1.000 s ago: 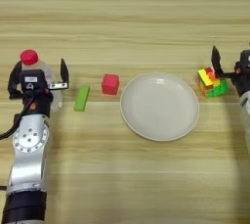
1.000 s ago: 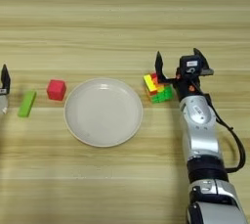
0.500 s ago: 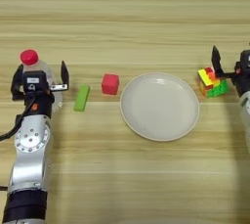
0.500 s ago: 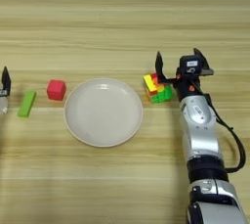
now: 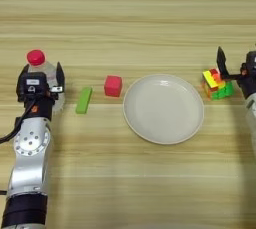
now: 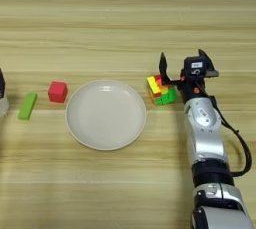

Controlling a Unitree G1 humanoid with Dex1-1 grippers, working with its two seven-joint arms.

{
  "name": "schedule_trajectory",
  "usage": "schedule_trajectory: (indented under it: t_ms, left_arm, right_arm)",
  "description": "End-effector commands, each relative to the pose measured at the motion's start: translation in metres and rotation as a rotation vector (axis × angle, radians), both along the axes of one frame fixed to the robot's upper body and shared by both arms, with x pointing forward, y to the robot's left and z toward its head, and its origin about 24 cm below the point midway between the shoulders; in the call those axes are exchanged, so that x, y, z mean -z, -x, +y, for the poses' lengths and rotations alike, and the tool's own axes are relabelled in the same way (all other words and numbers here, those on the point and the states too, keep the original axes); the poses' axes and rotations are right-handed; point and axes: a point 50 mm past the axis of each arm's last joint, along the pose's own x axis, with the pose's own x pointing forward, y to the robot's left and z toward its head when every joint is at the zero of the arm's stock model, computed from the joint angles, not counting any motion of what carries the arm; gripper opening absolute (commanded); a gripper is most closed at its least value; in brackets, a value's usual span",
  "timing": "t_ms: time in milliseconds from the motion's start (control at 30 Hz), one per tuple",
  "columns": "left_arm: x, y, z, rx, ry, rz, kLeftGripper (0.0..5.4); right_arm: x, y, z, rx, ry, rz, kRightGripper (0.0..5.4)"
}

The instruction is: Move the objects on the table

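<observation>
A clear bottle with a red cap (image 5: 36, 58) stands at the left of the table (image 5: 130, 13). My left gripper (image 5: 40, 76) is open, with one finger on each side of the bottle and close to it. To its right lie a flat green block (image 5: 84, 99), a small red cube (image 5: 113, 86) and a round beige plate (image 5: 163, 108). The multicoloured puzzle cube (image 6: 161, 89) sits just right of the plate. My right gripper (image 6: 183, 63) is open, its left finger (image 6: 162, 67) right over the cube's far edge.
Both forearms reach in from the near edge, the left one (image 5: 30, 173) at the far left and the right one (image 6: 205, 138) right of the plate. Bare wood lies beyond the row of objects and in front of the plate.
The left gripper's fingers have drawn in a little towards the bottle. The bottle has shifted a little to the right. The right gripper and all the other objects stand where they were.
</observation>
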Motion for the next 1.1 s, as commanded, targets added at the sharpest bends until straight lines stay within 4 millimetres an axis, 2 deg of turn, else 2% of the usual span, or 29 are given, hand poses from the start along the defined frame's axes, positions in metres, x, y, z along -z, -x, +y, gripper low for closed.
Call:
schedule_trajectory:
  t_ms: [33,333,633,933,1100]
  left_arm:
    - [0.0,-0.001,-0.002,0.017,-0.023,0.008,3.37]
    - [-0.001,0.0,0.0,0.011,-0.012,-0.002,3.27]
    - [-0.019,-0.002,-0.007,0.06,-0.024,-0.071,3.25]
    - [-0.045,-0.001,-0.015,0.097,-0.053,-0.152,3.25]
    - [-0.052,-0.001,-0.018,0.109,-0.064,-0.169,3.25]
  right_arm:
    - [-0.003,-0.002,-0.001,0.001,-0.004,-0.008,5.4]
    - [-0.003,-0.002,-0.001,0.0,-0.003,-0.007,5.4]
    - [-0.005,0.0,0.006,-0.038,0.024,-0.026,5.4]
    - [-0.013,0.012,0.035,-0.221,0.091,-0.105,5.4]
    - [-0.016,0.023,0.055,-0.37,0.115,-0.133,5.4]
